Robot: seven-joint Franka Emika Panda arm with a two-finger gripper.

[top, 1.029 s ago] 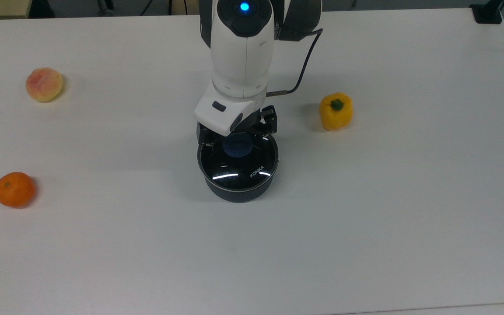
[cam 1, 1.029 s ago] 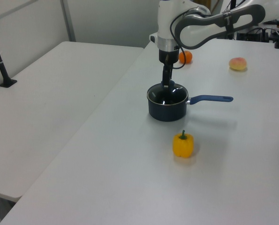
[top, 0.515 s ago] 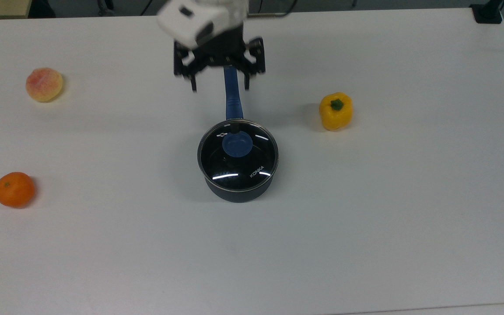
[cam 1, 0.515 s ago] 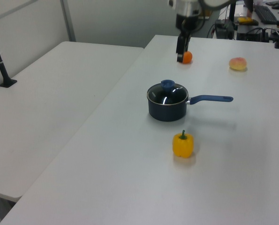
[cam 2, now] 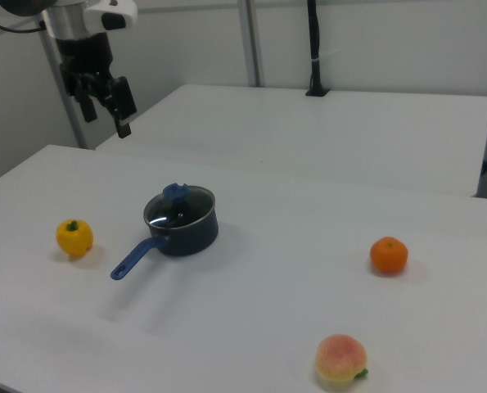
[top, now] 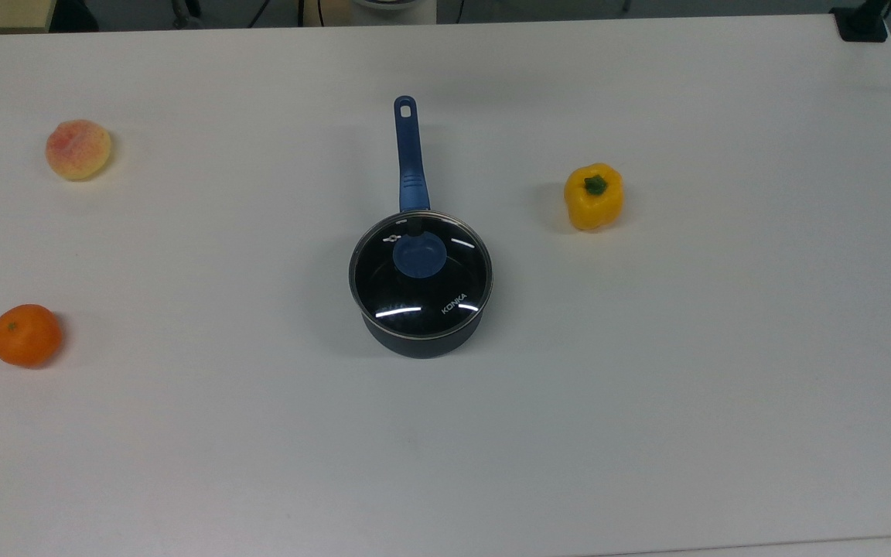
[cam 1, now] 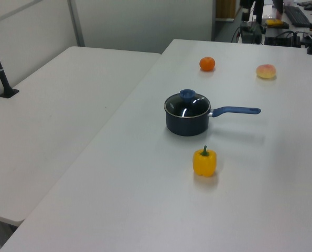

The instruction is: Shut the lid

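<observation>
The lid [top: 420,275], round clear glass with a steel rim, blue knob and white "KONKA" print, sits flat on the dark saucepan [top: 421,340] mid-worktop [top: 646,402]. One lid, one saucepan with a blue handle [top: 409,155], one yellow bell pepper [top: 593,196], one orange [top: 25,335], one peach [top: 78,149]. In the right view the jaws [cam 2: 102,102] hang spread apart and empty, high above the worktop and well apart from the lid, toward the right view's upper left.

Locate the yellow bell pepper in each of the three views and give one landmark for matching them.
Top view: yellow bell pepper, right of centre.
Left view: yellow bell pepper, lower centre.
Right view: yellow bell pepper, far left.
Shared landmark: the dark saucepan with a blue handle, nearby in each.
</observation>
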